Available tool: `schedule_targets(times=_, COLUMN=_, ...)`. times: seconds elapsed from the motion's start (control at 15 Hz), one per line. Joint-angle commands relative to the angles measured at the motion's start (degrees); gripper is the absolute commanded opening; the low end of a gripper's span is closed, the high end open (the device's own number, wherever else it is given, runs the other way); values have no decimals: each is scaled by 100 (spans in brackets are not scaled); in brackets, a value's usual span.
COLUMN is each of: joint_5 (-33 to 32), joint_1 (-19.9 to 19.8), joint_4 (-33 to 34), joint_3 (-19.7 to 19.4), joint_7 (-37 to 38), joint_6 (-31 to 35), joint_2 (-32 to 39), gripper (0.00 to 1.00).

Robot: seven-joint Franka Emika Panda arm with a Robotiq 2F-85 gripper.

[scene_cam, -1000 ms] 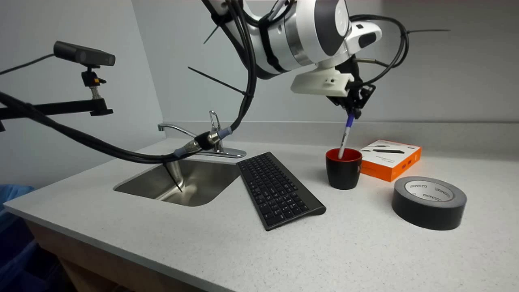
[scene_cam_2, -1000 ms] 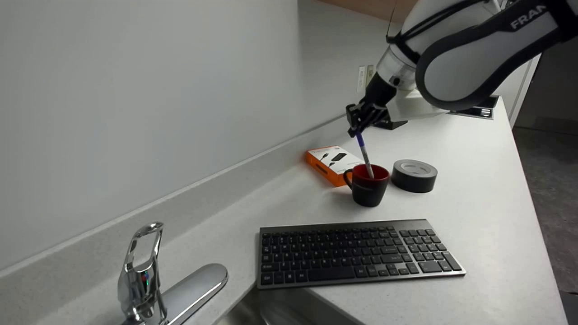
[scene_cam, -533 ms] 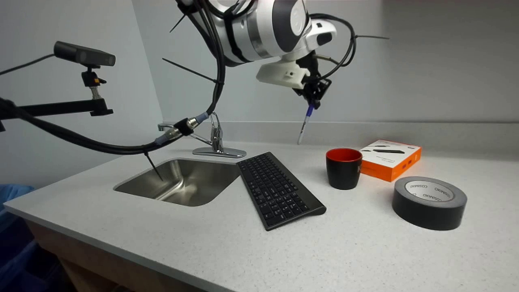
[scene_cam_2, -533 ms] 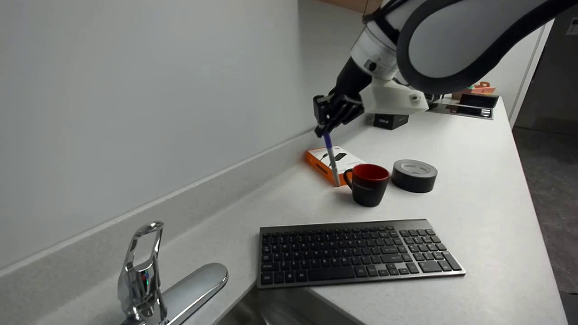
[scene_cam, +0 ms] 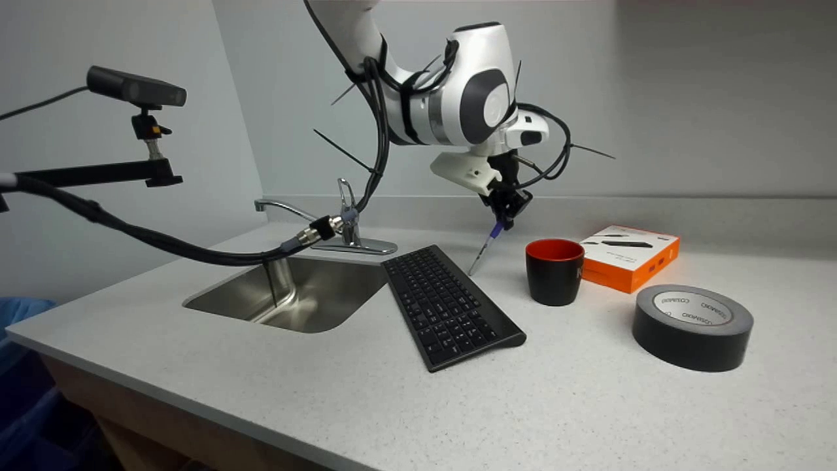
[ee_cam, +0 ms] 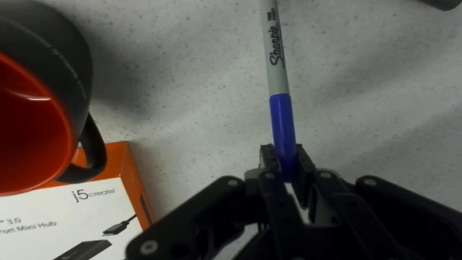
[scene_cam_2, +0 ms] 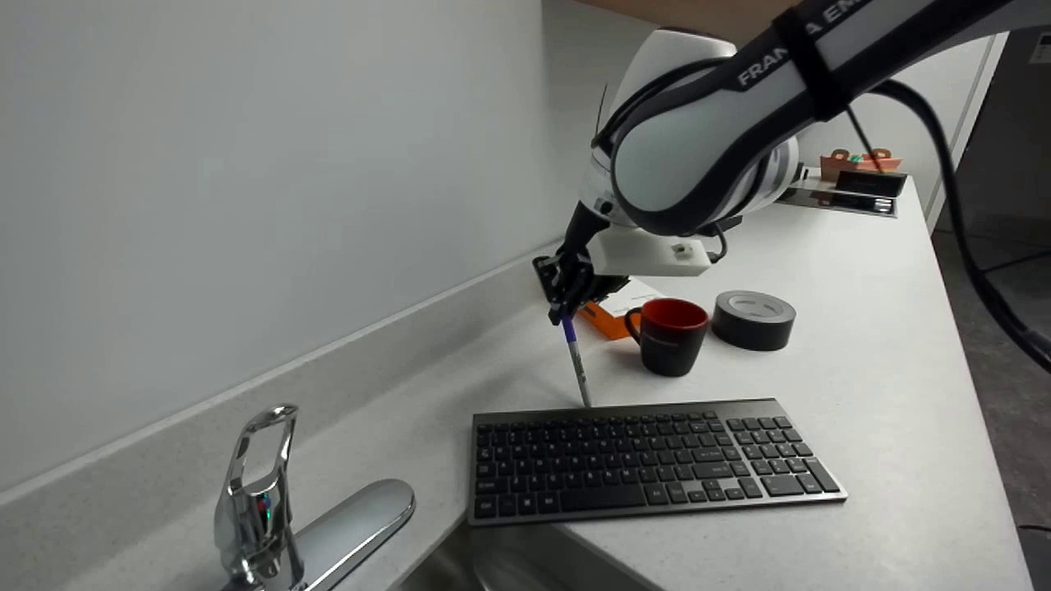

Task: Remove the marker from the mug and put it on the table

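Observation:
My gripper [ee_cam: 284,159] is shut on the marker [ee_cam: 276,54], with the blue-purple cap between its finger pads. The marker slants down from the gripper in both exterior views [scene_cam: 482,252] [scene_cam_2: 578,365]. Its lower end is close to the keyboard's back edge; I cannot tell whether it touches the table [scene_cam: 392,405]. The black mug [scene_cam: 554,281] with the red inside stands upright, apart from the gripper. In the wrist view the mug [ee_cam: 68,47] is at the left, its red inside showing no marker.
The keyboard [scene_cam: 444,304] lies beside the sink [scene_cam: 294,301]. An orange-and-white box [scene_cam: 628,255] stands behind the mug. A black tape roll [scene_cam: 693,340] lies right of the mug in an exterior view. The faucet [scene_cam_2: 259,492] and the back wall [scene_cam_2: 287,205] bound the area.
The marker has come out of the mug in my gripper. It moved up and away from the mug toward the keyboard's back edge, then down. The mug has not moved.

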Motion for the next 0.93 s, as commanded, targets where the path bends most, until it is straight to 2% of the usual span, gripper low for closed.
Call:
schedule_targets(times=0.0, joint_5=248, joint_1=-95, joint_4=958, joint_3=-157, joint_7=8, joint_6=-463, joint_2=691, gripper=4)
schedule_targets(times=0.07, joint_5=240, joint_1=-98, joint_4=1094, joint_3=-202, joint_7=41, joint_6=-537, joint_2=791, gripper=4)
schedule_targets(times=0.13, joint_5=181, joint_1=-65, joint_4=1195, joint_3=-270, joint_7=100, joint_6=-583, joint_2=867, gripper=39)
schedule_targets(times=0.27, joint_5=120, joint_1=-27, joint_4=1340, joint_3=-344, joint_7=133, joint_6=-605, joint_2=973, gripper=47)
schedule_targets(times=0.67, joint_5=106, joint_1=-8, joint_4=1588, joint_3=-379, joint_7=120, joint_6=-600, joint_2=1139, gripper=93)
schedule_targets(times=0.73, joint_5=99, joint_1=-4, joint_4=1608, joint_3=-385, joint_7=123, joint_6=-599, joint_2=1148, gripper=99)
schedule_targets(times=0.87, joint_5=85, joint_1=7, joint_4=1643, joint_3=-400, joint_7=138, joint_6=-596, joint_2=1165, gripper=100)
